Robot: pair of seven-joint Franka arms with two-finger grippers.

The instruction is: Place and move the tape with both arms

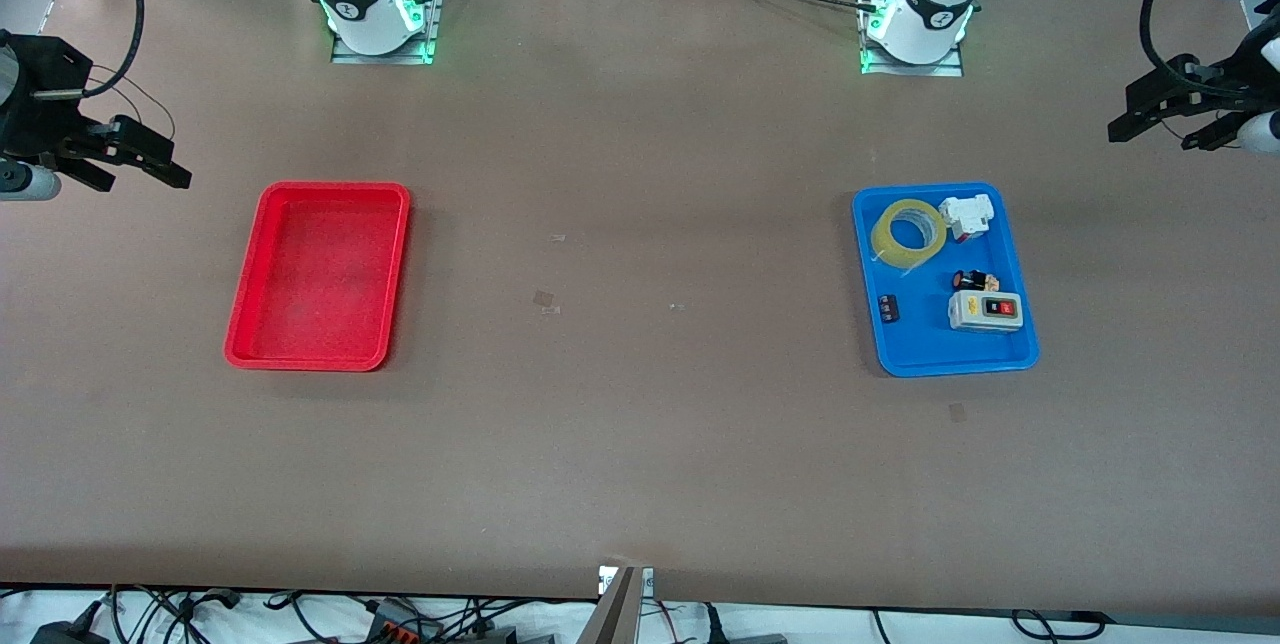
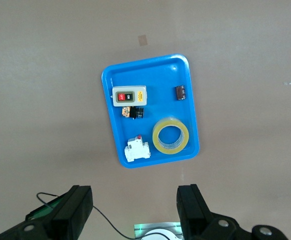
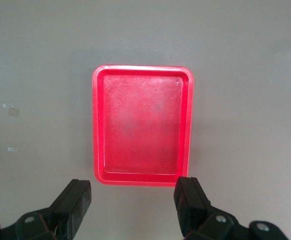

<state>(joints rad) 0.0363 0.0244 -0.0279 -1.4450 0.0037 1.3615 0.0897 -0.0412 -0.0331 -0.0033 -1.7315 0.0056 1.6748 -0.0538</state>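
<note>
I am holding my left gripper [image 1: 1165, 119] up in the air over the bare table [image 1: 640, 444] at the left arm's end, its fingers [image 2: 193, 205] standing wide apart and gripping nothing. My right gripper [image 1: 135, 159] is hanging the same way over the table at the right arm's end, its fingers [image 3: 188, 200] also spread and carrying nothing. The tape [image 1: 908, 232] is lying flat in the blue tray [image 1: 1015, 254], in the corner of the tray farther from the front camera and toward the right arm's end. A white breaker-like part [image 1: 967, 216] is sitting just beside the tape in the neighbouring corner. Nearer to the front camera in the same tray, a grey switch box [image 1: 986, 310] with red and black buttons is resting, with a small black and red part [image 1: 975, 280] between it and the white part, and a small dark component [image 1: 888, 308] is lying near the tray's rim beside the box. The red tray [image 1: 250, 304] is sitting toward the right arm's end with nothing in it, and my right wrist camera is looking straight down on it.
</note>
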